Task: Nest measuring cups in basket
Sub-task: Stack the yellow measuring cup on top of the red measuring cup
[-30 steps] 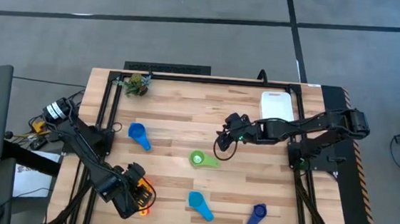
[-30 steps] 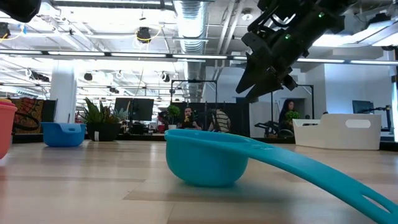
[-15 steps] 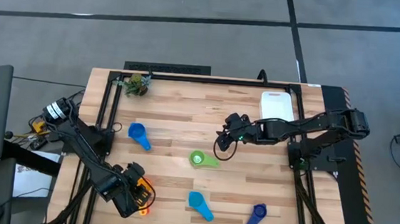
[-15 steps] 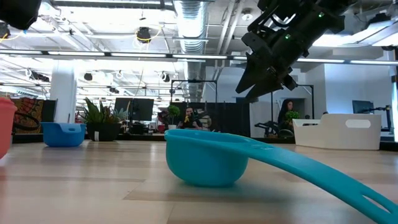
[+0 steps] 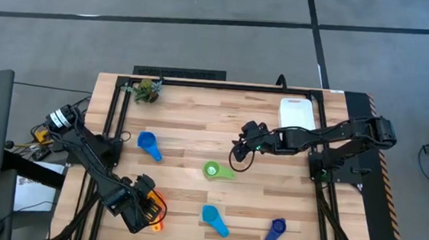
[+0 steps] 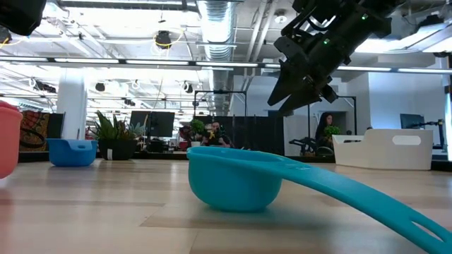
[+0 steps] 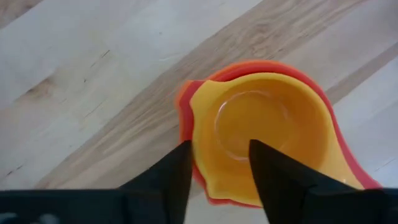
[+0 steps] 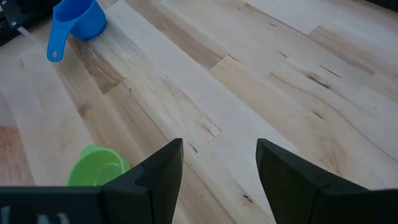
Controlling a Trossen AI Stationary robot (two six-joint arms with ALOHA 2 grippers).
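Yellow, orange and red measuring cups (image 5: 155,210) sit nested near the table's front left. My left gripper (image 5: 145,208) stands over them, fingers down, closing on the stack (image 7: 261,124). My right gripper (image 5: 237,154) hangs open and empty above mid-table, just to the right of and beyond the green cup (image 5: 212,170), which shows in its wrist view (image 8: 96,167). A blue cup (image 5: 148,142), a light blue cup (image 5: 213,218) and a dark blue cup (image 5: 275,232) rest on the wood. The white basket (image 5: 297,113) stands at the far right. My left gripper is closing on the nested cups' bowl wall (image 7: 208,177), away from the handles. One finger (image 7: 267,174) is inside the yellow cup and the other (image 7: 171,177) is outside the red one. The fingers come from above, pointing down.
A small green plant (image 5: 149,90) stands at the far left corner. The black frame rails (image 5: 225,85) run along the far and side edges. Bare wood lies between the cups and the basket.
My left gripper has closed a little further on the nested cups. My right gripper has kept still.
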